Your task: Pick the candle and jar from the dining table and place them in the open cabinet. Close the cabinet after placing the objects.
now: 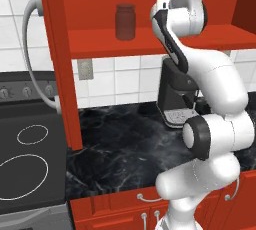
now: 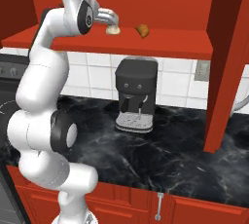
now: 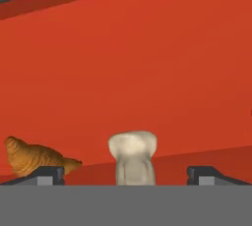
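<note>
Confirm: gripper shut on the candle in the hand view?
No. The gripper stands open, its fingertips wide apart either side of the candle, clear of it.

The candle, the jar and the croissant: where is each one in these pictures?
candle (image 3: 132, 157): hand view, middle of its cream body, between the open fingers.
jar (image 1: 125, 22): left base view, middle of its dark glass side.
croissant (image 2: 142, 30): right base view, its golden-brown middle.

Candles: one candle (image 3: 132, 157) is standing in the cabinet (image 1: 150, 41).
Jars: one jar (image 1: 125, 21) is sitting there too.
Croissants: one croissant (image 3: 34, 157) is lying beside the candle.
Coffee machines: one coffee machine (image 2: 136, 100) is standing on the counter (image 2: 185, 155).
Stoves: one stove (image 1: 30, 159) is showing.
</note>
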Available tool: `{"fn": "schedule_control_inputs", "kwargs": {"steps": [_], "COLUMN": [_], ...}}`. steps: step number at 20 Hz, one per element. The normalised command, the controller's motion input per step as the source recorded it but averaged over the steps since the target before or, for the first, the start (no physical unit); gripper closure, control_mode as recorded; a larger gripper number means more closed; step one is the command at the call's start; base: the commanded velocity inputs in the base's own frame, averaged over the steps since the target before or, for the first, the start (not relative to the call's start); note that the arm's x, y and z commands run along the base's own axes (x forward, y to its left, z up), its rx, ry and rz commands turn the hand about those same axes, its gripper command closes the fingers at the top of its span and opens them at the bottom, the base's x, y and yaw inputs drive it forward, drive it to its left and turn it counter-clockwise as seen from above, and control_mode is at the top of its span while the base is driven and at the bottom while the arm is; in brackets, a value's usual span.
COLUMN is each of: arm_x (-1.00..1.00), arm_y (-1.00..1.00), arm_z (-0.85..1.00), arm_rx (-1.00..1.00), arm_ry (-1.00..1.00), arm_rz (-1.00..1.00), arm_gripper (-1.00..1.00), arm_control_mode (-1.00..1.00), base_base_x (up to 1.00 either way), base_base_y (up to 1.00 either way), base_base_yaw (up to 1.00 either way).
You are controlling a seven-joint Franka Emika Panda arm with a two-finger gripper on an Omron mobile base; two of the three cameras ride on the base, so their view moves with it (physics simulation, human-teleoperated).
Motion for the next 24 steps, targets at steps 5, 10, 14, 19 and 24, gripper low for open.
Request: {"fn": "schedule_control_inputs", "kwargs": {"steps": [5,10,14,19,24], "arm_x": [-0.75,-0.82,-0.82,-0.80,-0.38], "arm_y": [0.00,0.00,0.00,0.00,0.00], "arm_z": [-0.09,-0.01,0.00,0.00,-0.04], "arm_rx": [0.00,0.00,0.00,0.01,0.00], "arm_ry": [-0.11,-0.08,-0.08,-0.07,0.00], "arm_rz": [0.00,0.00,-0.03,-0.04,0.00], "arm_gripper": [-1.00,-1.00,-1.00,-1.00,-1.00], "arm_control_mode": [-1.00,-1.00,-1.00,-1.00,-1.00], "base_base_x": [0.00,0.00,0.00,0.00,0.00], "base_base_y": [0.00,0.00,0.00,0.00,0.00], "base_base_yaw": [0.00,0.00,0.00,0.00,0.00]}}
